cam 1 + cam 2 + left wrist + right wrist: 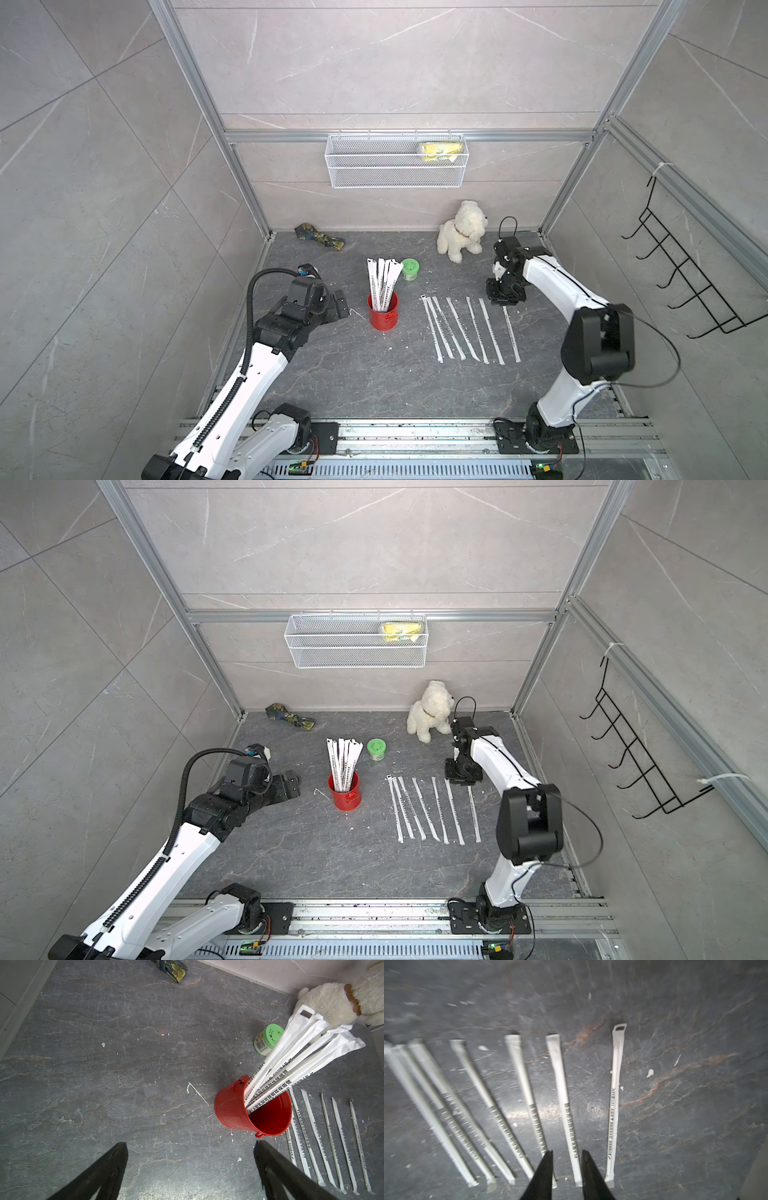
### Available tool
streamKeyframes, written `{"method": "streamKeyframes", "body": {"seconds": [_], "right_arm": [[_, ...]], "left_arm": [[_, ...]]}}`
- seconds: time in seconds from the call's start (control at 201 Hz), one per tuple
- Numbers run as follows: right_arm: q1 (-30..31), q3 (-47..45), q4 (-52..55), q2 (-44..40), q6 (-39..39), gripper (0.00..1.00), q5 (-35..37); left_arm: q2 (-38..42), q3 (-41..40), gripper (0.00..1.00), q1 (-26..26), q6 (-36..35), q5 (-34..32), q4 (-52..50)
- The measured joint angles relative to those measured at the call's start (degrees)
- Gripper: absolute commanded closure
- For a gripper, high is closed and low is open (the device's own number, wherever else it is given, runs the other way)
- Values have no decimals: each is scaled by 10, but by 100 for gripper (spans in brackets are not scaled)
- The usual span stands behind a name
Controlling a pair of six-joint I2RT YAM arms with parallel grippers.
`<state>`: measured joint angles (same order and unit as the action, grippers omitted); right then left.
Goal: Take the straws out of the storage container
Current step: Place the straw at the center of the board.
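Observation:
The storage container (382, 312) (345, 792) is a small red can standing upright mid-table, with several white wrapped straws (383, 280) (343, 760) leaning out of it. The left wrist view shows the can (234, 1105) and its straws (301, 1057). More straws (469, 328) (432, 808) (560, 1095) lie side by side on the table right of the can. My left gripper (343, 305) (191, 1144) is wide open just left of the can, with nothing in it. My right gripper (505, 301) (567, 1152) hangs over the far ends of the laid-out straws, jaws slightly apart and gripping nothing.
A green-lidded jar (409, 269) stands right behind the can. Against the back wall sit a white plush dog (461, 230) and a folded patterned cloth (319, 239). A white wire basket (395, 176) hangs on that wall, and a black hook rack (685, 274) on the right wall.

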<state>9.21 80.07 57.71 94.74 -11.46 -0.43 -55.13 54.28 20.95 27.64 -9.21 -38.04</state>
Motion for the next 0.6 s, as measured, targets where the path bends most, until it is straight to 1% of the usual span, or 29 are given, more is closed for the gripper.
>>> {"method": "streamKeyframes", "body": {"seconds": [0.06, 0.129, 0.229, 0.398, 0.602], "right_arm": [[26, -12, -20, -50, -6, 67, -8], [72, -27, -49, -101, -17, 67, -13], [132, -46, -85, -131, -40, 68, -15], [217, -85, -167, -121, -85, 70, -11], [306, -91, -287, -68, -116, 72, 0]], "left_arm": [[-1, 0, 1, 0, 0, 5, 1], [-5, 0, 1, 0, 0, 9, 4], [-10, 0, 1, 0, 0, 13, 7], [-11, 0, 1, 0, -2, 22, 9], [-17, 0, 1, 0, -2, 24, 10]]}}
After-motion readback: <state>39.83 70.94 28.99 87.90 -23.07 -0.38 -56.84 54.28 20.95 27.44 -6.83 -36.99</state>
